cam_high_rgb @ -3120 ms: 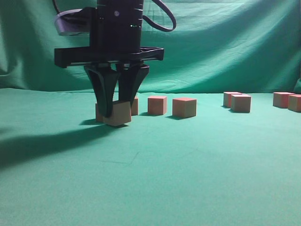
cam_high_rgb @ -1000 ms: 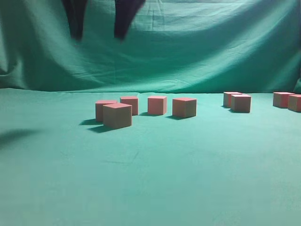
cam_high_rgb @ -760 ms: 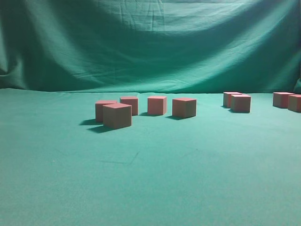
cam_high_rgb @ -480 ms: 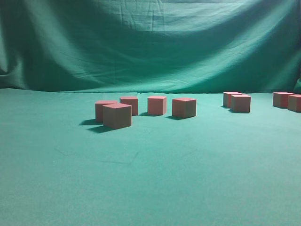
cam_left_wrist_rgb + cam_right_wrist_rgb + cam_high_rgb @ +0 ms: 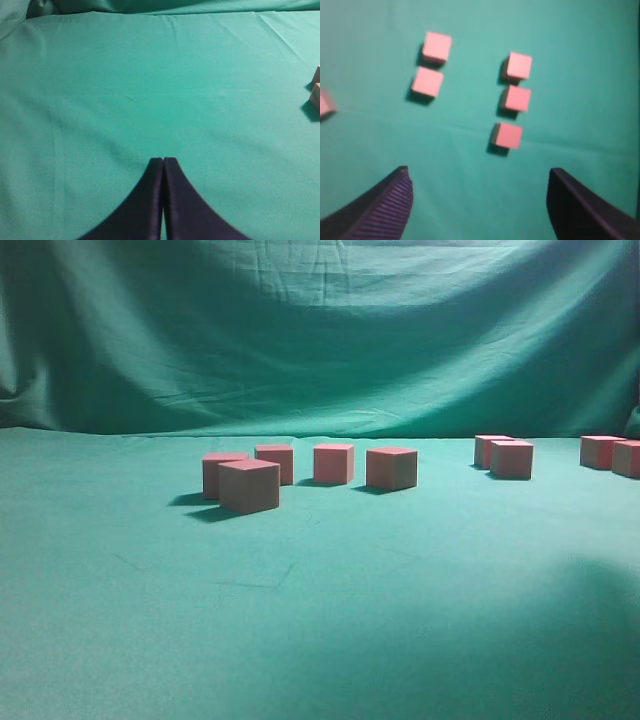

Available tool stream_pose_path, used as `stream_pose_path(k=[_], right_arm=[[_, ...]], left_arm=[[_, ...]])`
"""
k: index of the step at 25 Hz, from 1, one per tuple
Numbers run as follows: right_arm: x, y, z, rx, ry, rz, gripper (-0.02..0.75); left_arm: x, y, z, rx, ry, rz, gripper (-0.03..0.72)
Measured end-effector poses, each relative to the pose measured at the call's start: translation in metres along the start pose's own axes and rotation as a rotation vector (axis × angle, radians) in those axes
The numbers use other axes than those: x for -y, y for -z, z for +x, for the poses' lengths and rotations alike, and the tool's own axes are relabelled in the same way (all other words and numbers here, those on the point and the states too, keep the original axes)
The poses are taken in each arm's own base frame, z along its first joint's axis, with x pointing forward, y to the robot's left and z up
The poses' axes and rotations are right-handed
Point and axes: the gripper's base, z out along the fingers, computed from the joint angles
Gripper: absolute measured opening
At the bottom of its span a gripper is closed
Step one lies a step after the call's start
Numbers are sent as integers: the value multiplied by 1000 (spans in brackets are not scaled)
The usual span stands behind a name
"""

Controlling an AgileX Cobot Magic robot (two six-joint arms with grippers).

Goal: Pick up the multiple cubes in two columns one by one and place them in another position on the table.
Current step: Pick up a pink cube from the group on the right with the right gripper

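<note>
Pink-topped wooden cubes stand on the green cloth. In the exterior view a left cluster holds the nearest cube (image 5: 249, 486) and several cubes behind it (image 5: 334, 462); two pairs stand at the right (image 5: 512, 458) (image 5: 600, 451). Neither gripper shows there. My right gripper (image 5: 479, 175) is open and empty, high above two columns: two cubes on the left (image 5: 427, 82), three on the right (image 5: 508, 135). My left gripper (image 5: 163, 160) is shut and empty over bare cloth, with cubes (image 5: 315, 96) at that view's right edge.
A green cloth backdrop (image 5: 320, 340) hangs behind the table. One more cube (image 5: 325, 104) sits at the left edge of the right wrist view. A dark shadow lies on the cloth at the lower right of the exterior view (image 5: 560, 640).
The right gripper let go of the nearest left cube and rose out of the exterior view. A shadow has now spread over the lower right of the cloth.
</note>
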Motion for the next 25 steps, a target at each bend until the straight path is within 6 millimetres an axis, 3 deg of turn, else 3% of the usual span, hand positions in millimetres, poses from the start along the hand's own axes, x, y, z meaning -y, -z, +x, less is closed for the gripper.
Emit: stream_pose_path(k=[4, 9, 15, 20, 25], right_arm=[[22, -44, 25, -123, -91, -21, 540], [37, -79, 44, -136, -178, -52, 540], [57, -122, 51, -130, -245, -40, 540], [52, -154, 49, -142, -245, -87, 540], [48, -171, 43, -88, -231, -114, 540]], left_arm=[[0, 0, 0, 0, 0, 0, 0], [0, 0, 0, 0, 0, 0, 0], [0, 0, 0, 0, 0, 0, 0], [0, 0, 0, 0, 0, 0, 0], [0, 0, 0, 0, 0, 0, 0]])
